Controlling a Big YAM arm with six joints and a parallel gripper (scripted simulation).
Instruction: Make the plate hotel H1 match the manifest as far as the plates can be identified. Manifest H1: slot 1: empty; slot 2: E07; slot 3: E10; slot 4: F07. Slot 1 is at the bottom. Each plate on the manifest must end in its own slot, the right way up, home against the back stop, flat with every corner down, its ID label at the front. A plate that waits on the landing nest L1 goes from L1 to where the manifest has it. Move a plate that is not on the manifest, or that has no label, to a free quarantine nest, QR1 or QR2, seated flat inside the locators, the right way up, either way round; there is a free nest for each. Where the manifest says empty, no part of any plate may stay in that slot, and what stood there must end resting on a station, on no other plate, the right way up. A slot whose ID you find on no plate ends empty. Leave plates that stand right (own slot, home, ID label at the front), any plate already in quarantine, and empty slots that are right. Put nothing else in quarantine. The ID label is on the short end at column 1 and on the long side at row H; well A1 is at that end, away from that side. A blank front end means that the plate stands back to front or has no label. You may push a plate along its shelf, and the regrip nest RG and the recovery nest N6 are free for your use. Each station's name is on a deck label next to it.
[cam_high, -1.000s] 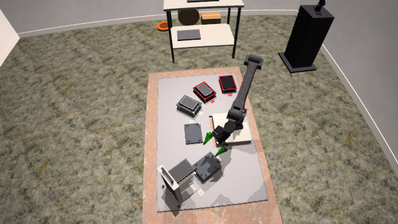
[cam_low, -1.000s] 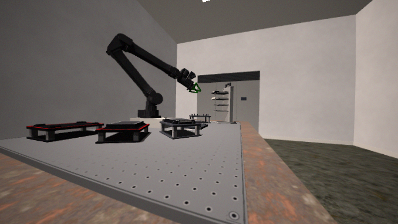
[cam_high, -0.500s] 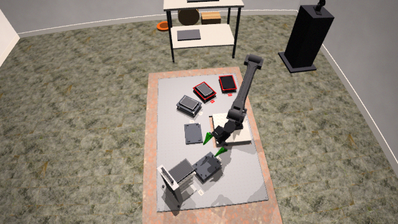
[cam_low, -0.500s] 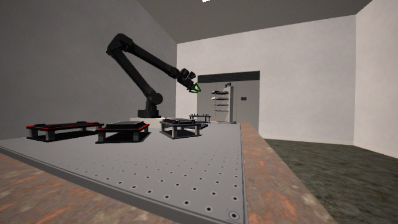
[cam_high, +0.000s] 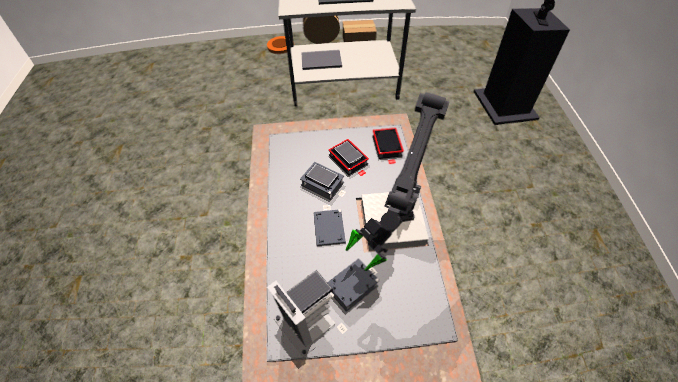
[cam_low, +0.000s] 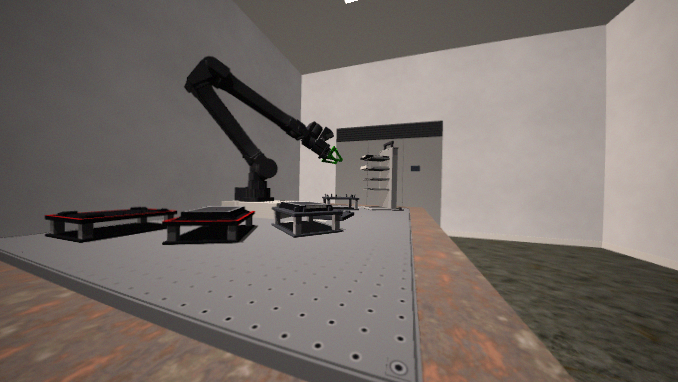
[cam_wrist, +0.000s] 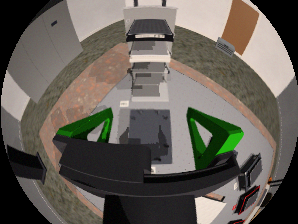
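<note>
The plate hotel H1 (cam_high: 295, 312) (cam_low: 380, 176) (cam_wrist: 149, 56) stands at the near left corner of the deck. A dark plate (cam_high: 309, 290) (cam_wrist: 149, 27) lies on its top level. The lower shelves show in the wrist view, but I cannot read what is on them. My gripper (cam_high: 365, 250) (cam_low: 332, 155) (cam_wrist: 149, 111) is open and empty. It hangs in the air above an empty dark nest (cam_high: 353, 286) (cam_wrist: 160, 151) in front of the hotel and faces the hotel's front.
A flat empty nest (cam_high: 330, 227) lies mid-deck. A raised nest (cam_high: 321, 177) (cam_low: 307, 216) holds a plate. One red-rimmed quarantine nest (cam_high: 348, 155) (cam_low: 210, 221) holds a plate and the other (cam_high: 388, 141) (cam_low: 107, 216) holds one too. The arm's base stands on a pale block (cam_high: 417, 235).
</note>
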